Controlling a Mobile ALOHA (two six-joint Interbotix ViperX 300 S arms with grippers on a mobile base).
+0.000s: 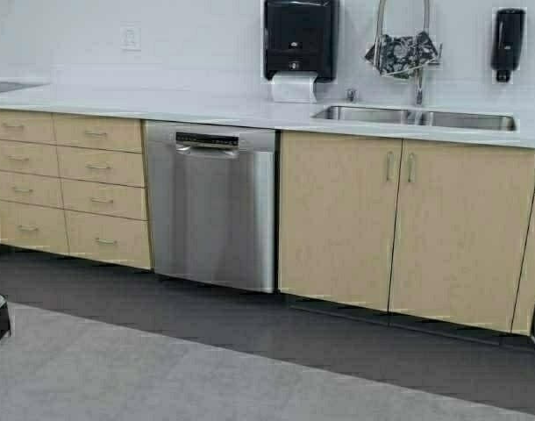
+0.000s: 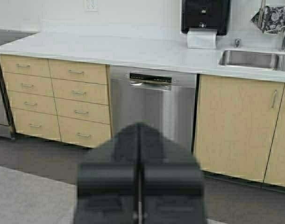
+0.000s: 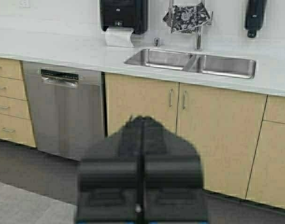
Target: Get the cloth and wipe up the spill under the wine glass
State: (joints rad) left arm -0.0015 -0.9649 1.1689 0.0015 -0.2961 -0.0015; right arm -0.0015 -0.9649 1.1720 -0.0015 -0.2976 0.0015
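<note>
One cloth (image 1: 404,54) draped over faucet (image 1: 419,83), both grippers' fingers (image 2: 139,175) together, empty.

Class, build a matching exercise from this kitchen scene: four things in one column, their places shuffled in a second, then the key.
Things:
1. dark floral-patterned cloth
2. stainless steel dishwasher
3. black paper towel dispenser
4. steel double sink

Places:
A. on the wall left of the tap
B. draped over the tap
C. sunk in the worktop
D. under the worktop, right of the drawers

Pairs: 1-B, 2-D, 3-A, 4-C

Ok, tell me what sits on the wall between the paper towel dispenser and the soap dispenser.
In the high view, the cloth draped over the faucet hangs between the paper towel dispenser and the soap dispenser.
</note>
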